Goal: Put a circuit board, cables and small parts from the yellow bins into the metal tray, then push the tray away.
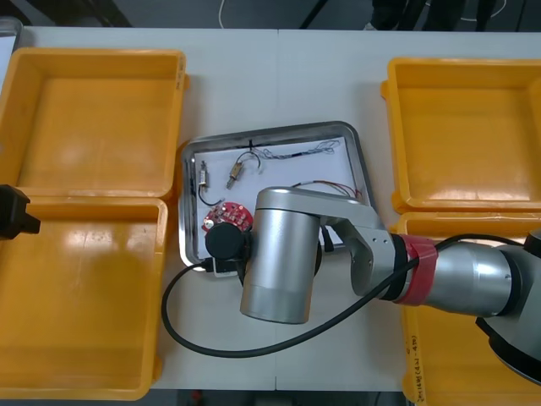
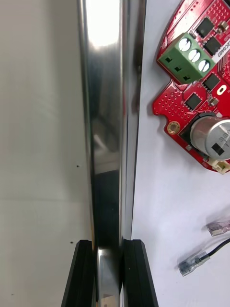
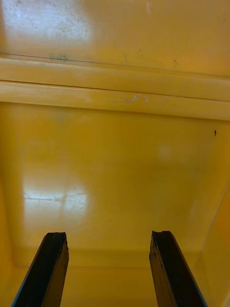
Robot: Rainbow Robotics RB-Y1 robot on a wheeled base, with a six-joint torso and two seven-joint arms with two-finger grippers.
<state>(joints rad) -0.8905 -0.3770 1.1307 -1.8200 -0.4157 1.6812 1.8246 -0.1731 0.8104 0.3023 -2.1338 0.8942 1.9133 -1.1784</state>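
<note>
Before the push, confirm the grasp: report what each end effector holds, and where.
Right end effector: shut on the metal tray, by its rim, beside the circuit board. Left end effector: open over a yellow bin, holding nothing.

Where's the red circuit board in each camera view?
Front view: red circuit board in the metal tray, near its left rim, beside the right arm.
Right wrist view: beside the tray rim that the right gripper clamps.
Left wrist view: left gripper open over a yellow bin.
Shared landmark: tray rim.
</note>
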